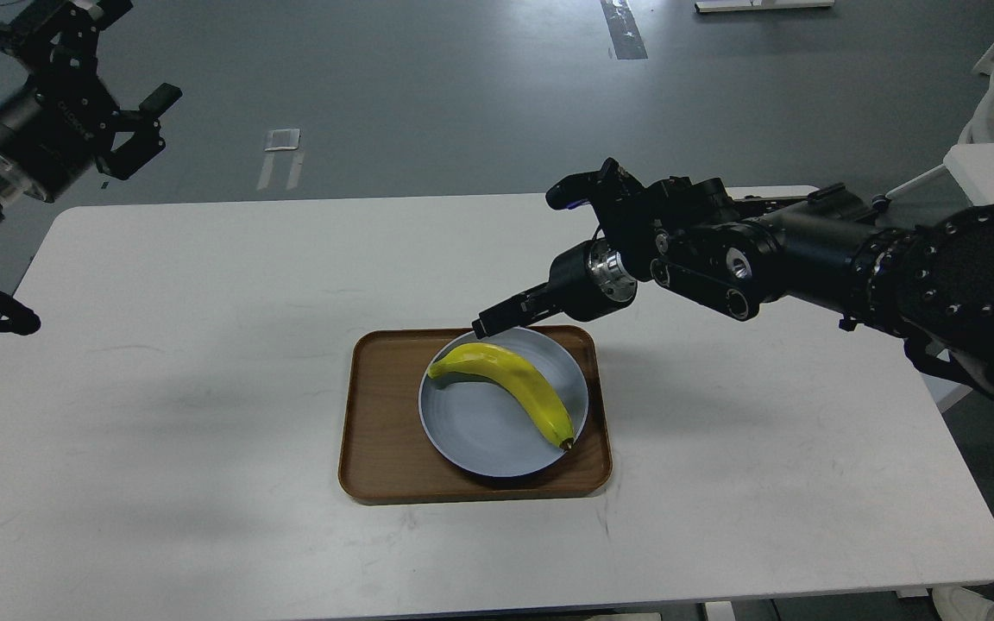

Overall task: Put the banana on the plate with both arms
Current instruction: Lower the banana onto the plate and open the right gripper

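Banana [510,379]: one, curved, bright yellow, greenish stem end toward the left, dark tip toward the lower right; lies on the plate [480,435], its tip reaching the plate's right rim. Plate: round, shallow, pale blue-grey; sits in the right part of a rectangular brown wooden tray [380,431] with rounded corners. Tray: rests on the white worktop [160,388], near its middle. Right gripper [497,319]: at the far end of the black right arm, which enters from the right edge; it hangs just above the plate's far rim, close to the banana's stem end but apart from it; its fingers are seen dark and nearly end-on, so whether they are spread or pressed together cannot be told; they hold nothing visible. Left gripper [139,129]: raised at the upper left, beyond the worktop's far left corner, well apart from the tray; fingers spread, empty.
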You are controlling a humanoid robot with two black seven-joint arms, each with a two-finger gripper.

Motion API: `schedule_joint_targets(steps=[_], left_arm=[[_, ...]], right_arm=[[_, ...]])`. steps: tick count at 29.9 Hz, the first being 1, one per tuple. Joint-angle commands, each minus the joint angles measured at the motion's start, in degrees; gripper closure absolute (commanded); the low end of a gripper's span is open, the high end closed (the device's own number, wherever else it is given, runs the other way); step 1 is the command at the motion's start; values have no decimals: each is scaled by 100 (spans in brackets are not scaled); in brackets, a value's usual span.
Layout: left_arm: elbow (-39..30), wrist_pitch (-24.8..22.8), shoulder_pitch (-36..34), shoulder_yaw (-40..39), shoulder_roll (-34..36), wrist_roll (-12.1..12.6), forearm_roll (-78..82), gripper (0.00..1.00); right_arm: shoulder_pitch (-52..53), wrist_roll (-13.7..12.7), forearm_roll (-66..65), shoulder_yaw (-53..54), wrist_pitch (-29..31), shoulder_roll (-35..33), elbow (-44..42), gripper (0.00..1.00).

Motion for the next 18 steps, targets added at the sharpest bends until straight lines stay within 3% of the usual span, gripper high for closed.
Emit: schedule_joint_targets(steps=[1,9,18], left_arm=[[0,0,0,0,-16,0,0,2],[18,0,8,-9,-271,0,-8,2],[114,0,149,-149,-833,0,-351,2]], right_arm=[[23,0,309,694,0,0,-62,0],[-1081,0,1916,2783,-127,-1299,-115,0],[-2595,0,2982,4895,-374,-1406,-150,0]])
